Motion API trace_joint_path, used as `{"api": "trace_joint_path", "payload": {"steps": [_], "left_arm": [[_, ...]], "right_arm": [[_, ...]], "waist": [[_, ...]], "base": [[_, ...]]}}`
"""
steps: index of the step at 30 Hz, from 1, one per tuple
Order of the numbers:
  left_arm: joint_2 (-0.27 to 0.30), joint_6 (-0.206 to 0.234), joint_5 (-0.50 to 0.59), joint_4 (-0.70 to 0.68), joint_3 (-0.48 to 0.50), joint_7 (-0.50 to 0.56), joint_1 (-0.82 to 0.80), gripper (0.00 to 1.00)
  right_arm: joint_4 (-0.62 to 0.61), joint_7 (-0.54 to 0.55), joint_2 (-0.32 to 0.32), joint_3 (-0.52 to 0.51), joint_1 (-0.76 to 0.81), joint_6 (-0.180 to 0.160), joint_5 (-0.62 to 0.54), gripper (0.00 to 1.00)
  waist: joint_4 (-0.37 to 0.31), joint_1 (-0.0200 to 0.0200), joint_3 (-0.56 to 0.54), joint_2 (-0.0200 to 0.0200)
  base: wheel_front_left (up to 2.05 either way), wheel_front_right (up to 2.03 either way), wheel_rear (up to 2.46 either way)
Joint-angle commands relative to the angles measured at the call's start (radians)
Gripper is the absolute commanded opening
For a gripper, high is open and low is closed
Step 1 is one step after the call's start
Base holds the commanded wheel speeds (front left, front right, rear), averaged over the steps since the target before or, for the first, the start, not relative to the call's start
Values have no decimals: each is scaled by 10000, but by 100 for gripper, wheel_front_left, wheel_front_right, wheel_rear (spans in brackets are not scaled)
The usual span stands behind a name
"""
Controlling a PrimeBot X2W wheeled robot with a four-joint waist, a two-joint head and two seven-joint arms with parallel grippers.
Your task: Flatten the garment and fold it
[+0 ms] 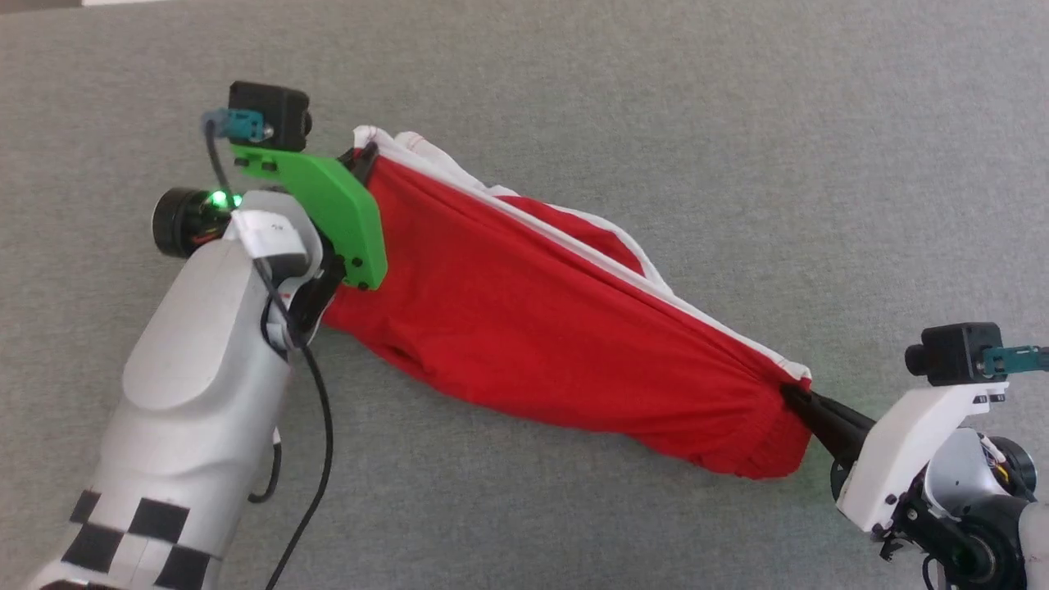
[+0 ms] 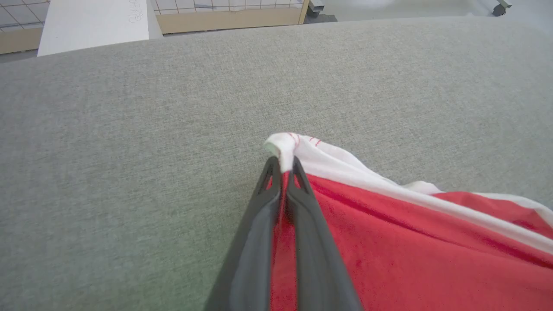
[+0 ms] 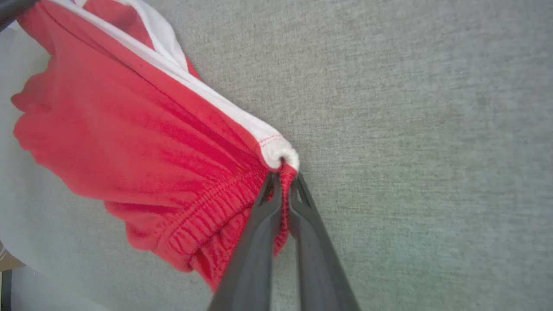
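Shorts [image 1: 524, 328], red, soft, probably light and limp: left claw [image 2: 283, 163] pinches the white-striped hem corner, right claw [image 3: 283, 178] the gathered waistband corner, sensible holds over the worktop [image 1: 737, 123].

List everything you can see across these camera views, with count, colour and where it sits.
garment: one, bright red with a white stripe, stretched between the two tools
surface: one, grey fabric, beneath the garment
panel: one, white, beyond the surface's far edge in the left wrist view
rail: one, pale wood with a wire grid above it, beside the panel
cable: one, black, hanging along the left forearm
green mount: one, on the left wrist, carrying a black camera
white mount: one, on the right wrist, carrying a black camera
left tool: one, dark fingers, shut on the garment's white-edged corner
right tool: one, dark fingers, shut on the gathered waistband end
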Motion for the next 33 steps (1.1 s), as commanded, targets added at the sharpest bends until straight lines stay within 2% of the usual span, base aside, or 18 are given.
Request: {"api": "trace_joint_path", "payload": {"steps": [1, 6, 7, 8, 9, 14, 18, 20, 26, 30, 33], "left_arm": [[117, -11, 79, 178, 50, -95, -327, 0], [33, -150, 138, 825, -85, -180, -737, 0], [9, -163, 131, 919, -83, -241, -785, 38], [-13, -156, 128, 1059, -81, -298, -824, 100], [-28, -144, 121, 1156, -67, -365, -854, 100], [23, -90, 21, 1290, 211, -1255, -756, 100], [262, -75, 72, 563, 427, -2476, -24, 100], [464, 77, 201, 50, 485, -2966, 566, 100], [1051, 820, 519, -1765, 740, -4029, 2680, 100], [1209, 1403, 484, -2881, 916, -4161, 4147, 100], [1232, 1821, 353, -3587, 1072, -4060, 5003, 100]], "right_arm": [[103, 81, -54, -58, -94, -23, -122, 0], [199, 142, -36, 178, -227, -23, -113, 0], [214, 139, -43, 224, -248, -23, -112, 0], [203, 78, -58, 303, -283, -23, -104, 18], [198, 39, -74, 372, -292, -23, -90, 100], [-175, -742, -52, 416, -178, -23, -286, 100], [-922, -1273, 218, 196, 428, -23, -776, 100], [-1386, -1365, 370, 102, 906, -23, -1156, 100], [-2242, -905, 589, 143, 2418, -23, -2412, 100], [-1969, -608, 598, 149, 2794, -23, -2323, 100], [-1490, -598, 600, 28, 2480, -23, -2387, 100]], "waist": [[-253, 0, 242, 0], [-400, 0, 285, 0], [-417, 0, 272, 0], [-436, 0, 233, 0], [-445, 0, 196, 0], [-438, 0, -261, 0], [-290, 0, -763, 0], [-170, 0, -1001, 0], [258, 0, -1432, 0], [473, 0, -1566, 0], [605, 0, -1616, 0]], "base": [[0, 0, 0], [0, 0, 0], [0, 0, 0], [0, 0, 0], [0, 0, 0], [0, 0, 0], [0, 0, 0], [0, 0, 0], [0, 0, 0], [0, 0, 0], [0, 0, 0]]}}
